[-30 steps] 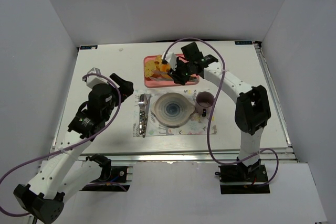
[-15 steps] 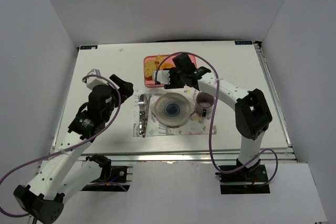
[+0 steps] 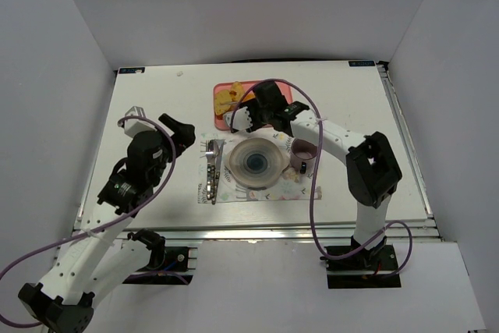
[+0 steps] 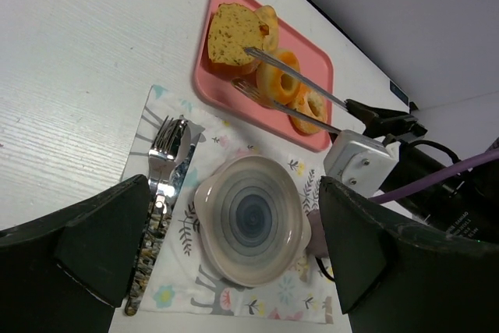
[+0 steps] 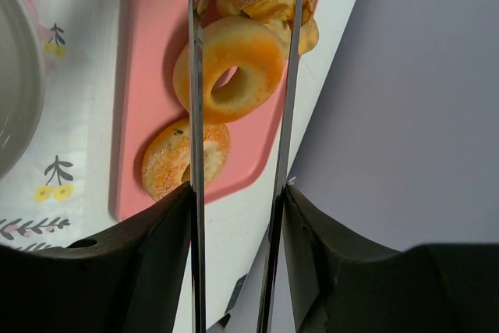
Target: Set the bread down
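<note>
One bread [image 4: 226, 37], far end of pink tray [image 4: 312, 60], beside ring pastries [image 4: 281, 76]. Right gripper [image 4: 242, 66]: long metal fingers [image 5: 195, 115] parted, astride bread; whether clamped, cannot tell. Left gripper [image 4: 234, 193]: spread wide, empty. Advice: seat fingers on crust edges, squeeze gently, lift clear.

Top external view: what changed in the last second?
The right arm's tool, carrying long metal tongs, turned over the pink tray. Its tips now reach the squarish golden bread slice, not visibly gripped. The left arm's tool barely moved. Bread, ceramic plate, cutlery and purple cup stayed put.
</note>
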`<action>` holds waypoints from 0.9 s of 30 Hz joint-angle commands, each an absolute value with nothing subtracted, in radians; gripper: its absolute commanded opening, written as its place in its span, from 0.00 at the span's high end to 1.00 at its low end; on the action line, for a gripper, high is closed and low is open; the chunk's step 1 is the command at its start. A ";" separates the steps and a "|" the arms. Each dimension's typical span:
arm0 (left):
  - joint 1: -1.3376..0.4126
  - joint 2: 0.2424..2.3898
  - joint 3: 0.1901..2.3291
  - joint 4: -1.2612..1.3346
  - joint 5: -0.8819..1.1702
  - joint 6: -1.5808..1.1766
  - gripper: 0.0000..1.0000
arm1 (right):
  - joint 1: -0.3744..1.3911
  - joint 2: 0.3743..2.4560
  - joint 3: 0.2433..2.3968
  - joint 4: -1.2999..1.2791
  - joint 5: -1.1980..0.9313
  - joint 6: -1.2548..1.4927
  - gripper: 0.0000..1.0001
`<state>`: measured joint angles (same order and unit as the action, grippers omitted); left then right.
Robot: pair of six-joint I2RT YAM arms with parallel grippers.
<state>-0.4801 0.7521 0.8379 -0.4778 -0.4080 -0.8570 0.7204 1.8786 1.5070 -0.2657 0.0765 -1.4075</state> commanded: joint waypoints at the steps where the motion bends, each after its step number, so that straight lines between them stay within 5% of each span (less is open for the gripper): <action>1: -0.482 0.718 0.819 -0.472 -0.428 -0.865 0.02 | 0.726 1.905 1.540 -0.279 0.118 -1.546 0.48; 19: -0.482 0.676 0.798 -0.480 -0.442 -0.877 0.02 | 0.727 2.011 1.598 -0.183 0.204 -1.582 0.53; 27: -0.482 0.683 0.804 -0.479 -0.440 -0.877 0.02 | 0.727 2.016 1.605 -0.155 0.224 -1.575 0.92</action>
<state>-0.4801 0.6899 0.8066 -0.4786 -0.4305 -0.8738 0.7223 2.0117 1.5581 -0.2001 0.1963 -1.5105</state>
